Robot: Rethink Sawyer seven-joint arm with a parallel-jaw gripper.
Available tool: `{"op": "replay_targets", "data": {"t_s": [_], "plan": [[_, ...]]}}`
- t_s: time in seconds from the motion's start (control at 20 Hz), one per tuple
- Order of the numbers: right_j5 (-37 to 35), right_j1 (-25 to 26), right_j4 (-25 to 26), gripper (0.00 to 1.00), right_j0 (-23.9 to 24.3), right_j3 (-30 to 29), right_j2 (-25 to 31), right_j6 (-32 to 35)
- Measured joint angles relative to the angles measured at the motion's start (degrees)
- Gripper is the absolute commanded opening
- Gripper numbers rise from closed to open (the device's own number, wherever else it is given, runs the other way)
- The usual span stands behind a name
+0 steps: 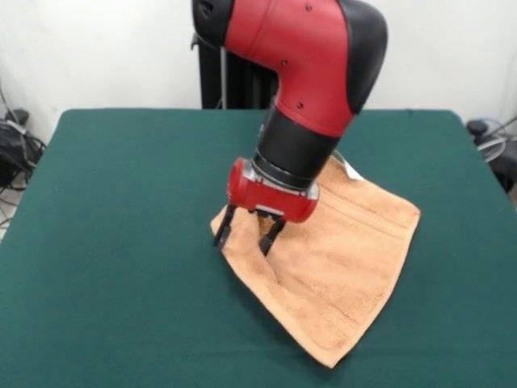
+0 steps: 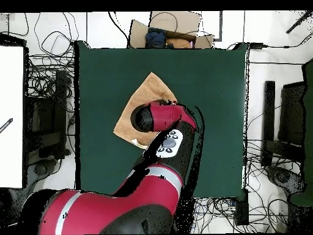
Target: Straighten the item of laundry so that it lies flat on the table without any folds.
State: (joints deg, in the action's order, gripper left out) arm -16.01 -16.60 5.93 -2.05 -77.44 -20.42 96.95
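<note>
The item of laundry (image 1: 343, 259) is a peach-orange towel lying right of the table's middle, with one corner pointing at the near edge. A crease runs along its left edge, and a small white tag (image 1: 352, 170) shows at its far corner. My gripper (image 1: 246, 234) stands open right over the towel's left corner. One black finger (image 1: 223, 228) is at the cloth's edge and the other rests on the cloth. In the overhead view the towel (image 2: 140, 101) is half hidden under the red arm (image 2: 162, 119), which also hides the gripper. The green table (image 1: 113, 242) is far larger than the towel.
Cables (image 1: 16, 149) lie off the table's left side and more cables (image 1: 493, 137) off its right. In the overhead view a cardboard box (image 2: 168, 30) sits beyond the table's top edge, and dark equipment (image 2: 287, 122) stands to the right.
</note>
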Motion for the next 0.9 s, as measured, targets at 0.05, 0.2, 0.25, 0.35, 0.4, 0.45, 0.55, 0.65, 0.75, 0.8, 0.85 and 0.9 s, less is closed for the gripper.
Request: {"op": "replay_targets", "data": {"t_s": [0.05,0.2,0.25,0.35,0.4,0.45,0.55,0.65,0.75,0.8,0.85,0.9], "plan": [[-0.21,-0.57,0.05,1.0,0.3,-0.01,0.1,0.0],[-1.33,-2.69,0.11,1.0,1.57,-0.03,0.6,0.0],[-2.9,-4.57,0.12,1.0,2.92,-0.03,1.09,0.0],[-3.98,-5.67,0.12,1.0,3.72,-0.02,1.27,0.0],[-4.3,-5.98,0.13,1.0,3.91,-0.03,1.27,0.0],[-5.58,-7.21,0.13,1.0,4.71,-0.03,1.3,0.0],[-6.61,-8.21,0.13,1.0,5.49,-0.03,1.38,0.0],[-7.13,-9.07,0.14,1.0,6.3,-0.03,1.7,0.0],[-7.19,-10.18,0.14,0.0,7.68,-0.05,3.05,0.0],[-7.19,-10.3,0.14,0.0,7.86,-0.05,3.28,0.0],[-7.19,-10.41,0.14,0.0,8.05,-0.06,3.5,0.0],[-7.19,-10.53,0.14,0.0,8.24,-0.06,3.73,0.0]]}}
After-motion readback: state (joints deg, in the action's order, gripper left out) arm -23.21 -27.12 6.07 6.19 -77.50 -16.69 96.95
